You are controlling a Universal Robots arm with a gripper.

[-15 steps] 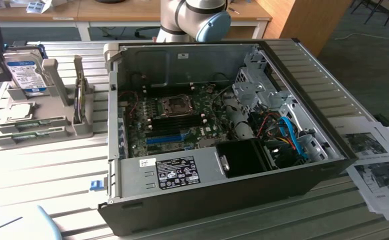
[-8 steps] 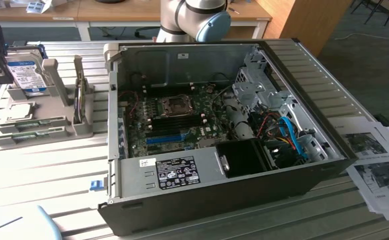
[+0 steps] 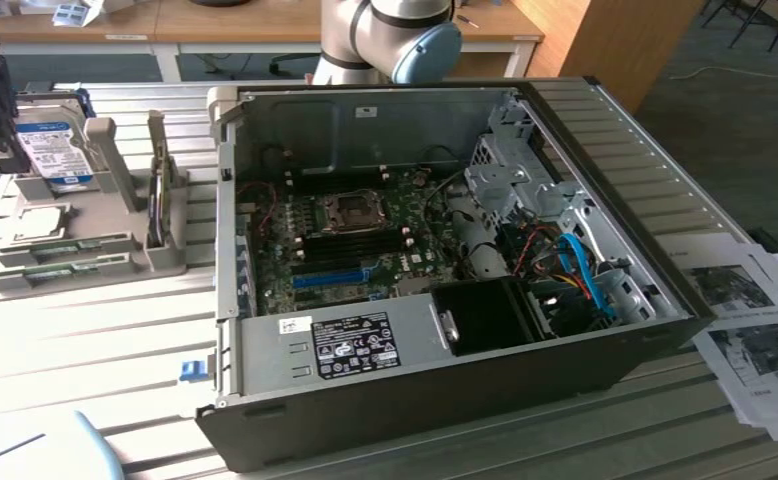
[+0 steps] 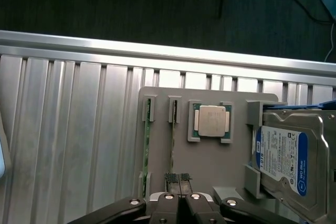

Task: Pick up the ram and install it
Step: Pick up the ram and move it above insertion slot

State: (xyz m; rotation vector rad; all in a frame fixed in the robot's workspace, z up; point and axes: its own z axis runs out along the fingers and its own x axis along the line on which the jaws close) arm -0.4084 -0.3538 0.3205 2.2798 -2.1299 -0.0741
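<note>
Pincer (image 4: 178,178) shut empty over the parts tray (image 4: 210,156); the ram (image 4: 172,140) sits in its holder.
Exterior view: tray at nine o'clock from the open computer case (image 3: 429,400), the ram at six o'clock from the processor (image 3: 42,222). Wrist view: fingers (image 4: 170,178) pressed together, nothing between them, tips in line with the ram's end; the ram stands edge-on between a second stick (image 4: 147,145) and the processor.

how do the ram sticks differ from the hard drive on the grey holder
The ram sticks are thin green strips set on edge in narrow slots; the hard drive is a broad silver box with a blue-and-white label. The sticks sit low, the drive stands tall in its bracket. Both rest in the grey holder.
</note>
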